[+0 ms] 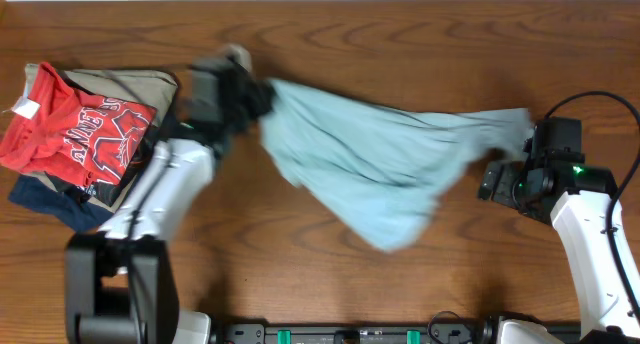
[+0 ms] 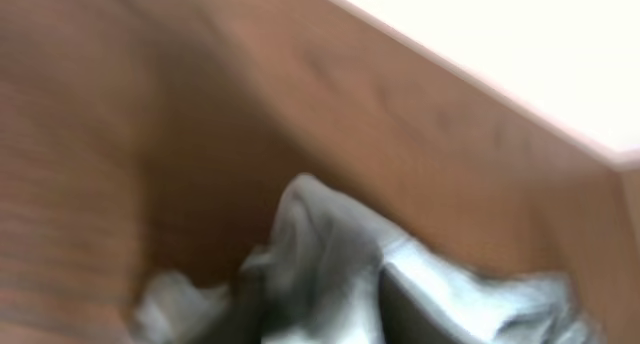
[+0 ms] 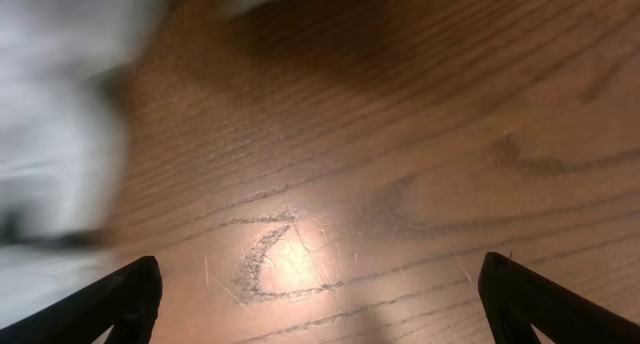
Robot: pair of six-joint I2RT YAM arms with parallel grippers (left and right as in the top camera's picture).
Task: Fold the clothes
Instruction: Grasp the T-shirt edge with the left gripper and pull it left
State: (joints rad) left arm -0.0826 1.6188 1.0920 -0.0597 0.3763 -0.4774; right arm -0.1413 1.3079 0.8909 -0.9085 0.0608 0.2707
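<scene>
1 pale blue T-shirt [image 1: 380,149] stretches unfolded across the middle of the counter [image 1: 400,44], so this looks like the spreading step. The left tool [image 1: 250,92] is letting go of its bunched end near the far edge. The right tool [image 3: 320,294] gapes empty near the right edge and next needs a hem to grip. At the left edge: 1 red shirt [image 1: 80,134], 1 khaki garment [image 1: 130,82], 1 navy garment [image 1: 50,199].
</scene>
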